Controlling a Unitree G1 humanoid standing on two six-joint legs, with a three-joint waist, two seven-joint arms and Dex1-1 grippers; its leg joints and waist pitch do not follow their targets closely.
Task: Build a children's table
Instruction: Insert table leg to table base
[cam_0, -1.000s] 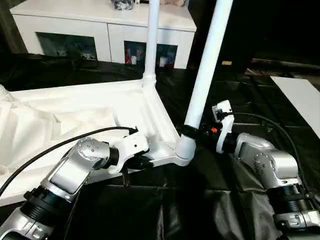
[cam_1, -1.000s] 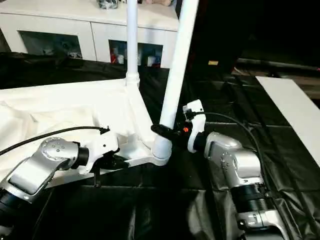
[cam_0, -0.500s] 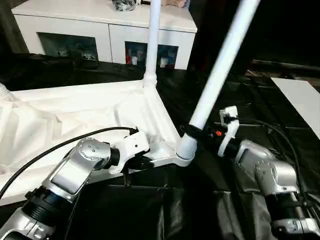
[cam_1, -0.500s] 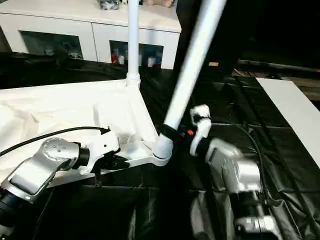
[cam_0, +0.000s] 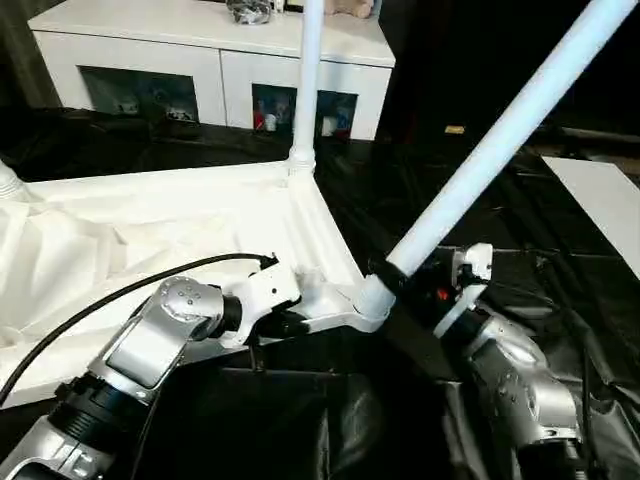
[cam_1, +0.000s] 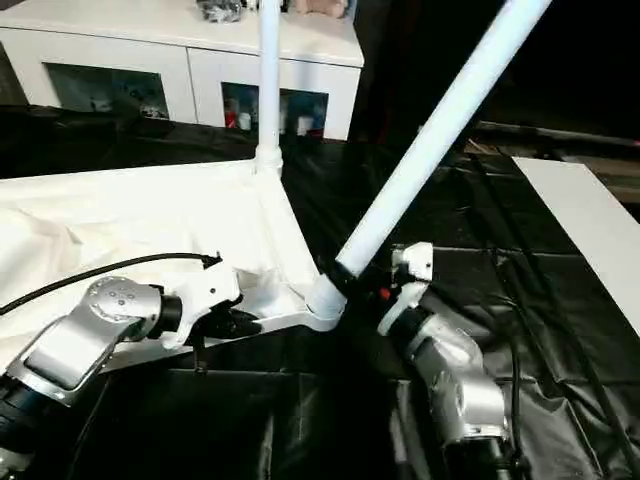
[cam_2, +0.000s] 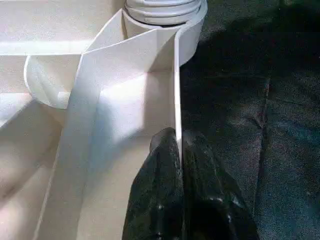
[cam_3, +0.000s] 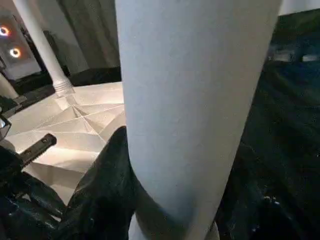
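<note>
The tabletop (cam_0: 150, 220) lay upside down on the black sheet (cam_0: 560, 290), ribbed underside up. One leg (cam_0: 305, 85) stood upright in the socket at the tabletop's far right corner. A second leg (cam_0: 500, 135) was seated by its lower end in the near right corner socket (cam_0: 372, 300), leaning steeply to the right, away from the tabletop. The right gripper (cam_0: 412, 282) was clamped round this leg just above the socket, its black fingers (cam_3: 102, 192) half parted round the shaft. The left gripper (cam_2: 177, 145) was pinched closed on the thin wall of the tabletop's near edge, just beside that same corner socket. A white cabinet (cam_0: 210, 60) stood beyond the tabletop's far edge.
</note>
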